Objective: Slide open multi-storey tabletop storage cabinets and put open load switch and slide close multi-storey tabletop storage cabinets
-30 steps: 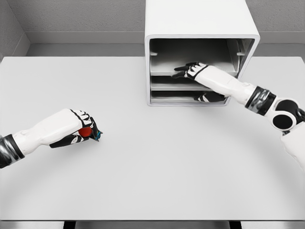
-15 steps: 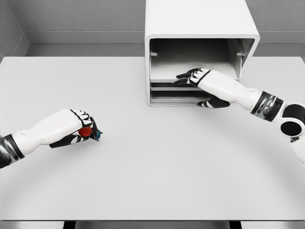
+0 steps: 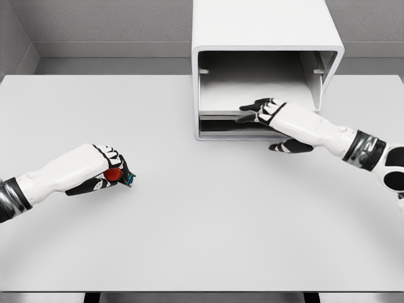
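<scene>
Right hand (image 3: 273,112) at the cabinet (image 3: 265,66), upper centre of frame.
Its fingers lie spread on a tray edge, gripping nothing; left hand (image 3: 104,168), lower left, clenches the red switch (image 3: 113,175) on the desk (image 3: 208,214).

Nothing here can be read. The white cabinet (image 3: 265,31) carries no label, brand or number on its top or its front rim, and the trays inside it are bare grey. The worktop (image 3: 202,208) is a plain pale surface with no markings. The small red and teal object (image 3: 117,175) is too small to show any lettering. The black patterns on the white backs of the two hands are only shapes, not letters or signs.
</scene>
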Motion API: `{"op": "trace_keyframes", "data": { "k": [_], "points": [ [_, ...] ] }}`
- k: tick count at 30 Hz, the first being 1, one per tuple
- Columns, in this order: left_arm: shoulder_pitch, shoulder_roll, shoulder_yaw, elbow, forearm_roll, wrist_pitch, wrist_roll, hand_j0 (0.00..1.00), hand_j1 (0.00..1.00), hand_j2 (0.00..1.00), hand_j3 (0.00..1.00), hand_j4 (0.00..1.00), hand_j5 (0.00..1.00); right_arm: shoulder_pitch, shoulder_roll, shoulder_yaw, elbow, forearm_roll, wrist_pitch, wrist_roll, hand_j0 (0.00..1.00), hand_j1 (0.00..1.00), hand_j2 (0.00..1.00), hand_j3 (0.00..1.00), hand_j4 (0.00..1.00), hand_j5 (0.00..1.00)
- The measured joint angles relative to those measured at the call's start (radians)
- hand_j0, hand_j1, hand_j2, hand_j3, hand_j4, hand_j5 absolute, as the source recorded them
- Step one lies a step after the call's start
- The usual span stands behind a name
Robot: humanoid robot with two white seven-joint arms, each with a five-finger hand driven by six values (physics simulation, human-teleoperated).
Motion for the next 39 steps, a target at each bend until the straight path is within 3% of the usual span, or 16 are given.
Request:
{"op": "trace_keyframes", "data": {
  "k": [5, 9, 30, 36, 39],
  "points": [
    [0.000, 0.000, 0.000, 0.000, 0.000, 0.000, 0.000, 0.41, 0.41, 0.41, 0.41, 0.41, 0.41, 0.009, -0.023, -0.002, -0.019, -0.008, 0.000, 0.000, 0.89, 0.89, 0.89, 0.89, 0.89, 0.89],
    [0.000, 0.000, 0.000, 0.000, 0.000, 0.000, 0.000, 0.41, 0.41, 0.41, 0.41, 0.41, 0.41, 0.055, -0.031, -0.030, -0.049, -0.018, 0.001, -0.005, 0.89, 0.89, 0.89, 0.89, 0.89, 0.89],
    [0.000, 0.000, 0.006, -0.001, 0.008, 0.000, 0.000, 0.41, 0.41, 0.41, 0.41, 0.41, 0.41, 0.104, -0.058, -0.094, -0.123, -0.020, 0.000, 0.001, 0.91, 0.91, 0.91, 0.91, 0.91, 0.91],
    [-0.032, -0.012, 0.007, -0.001, 0.021, 0.000, 0.000, 0.41, 0.41, 0.41, 0.41, 0.41, 0.41, 0.126, -0.083, -0.135, -0.153, -0.047, 0.000, 0.001, 0.89, 0.89, 0.89, 0.89, 0.89, 0.89],
    [-0.052, -0.024, 0.007, -0.001, 0.029, 0.000, 0.000, 0.41, 0.41, 0.41, 0.41, 0.41, 0.41, 0.140, -0.094, -0.160, -0.161, -0.067, 0.000, 0.001, 0.75, 0.75, 0.75, 0.75, 0.75, 0.75]
  ]
}}
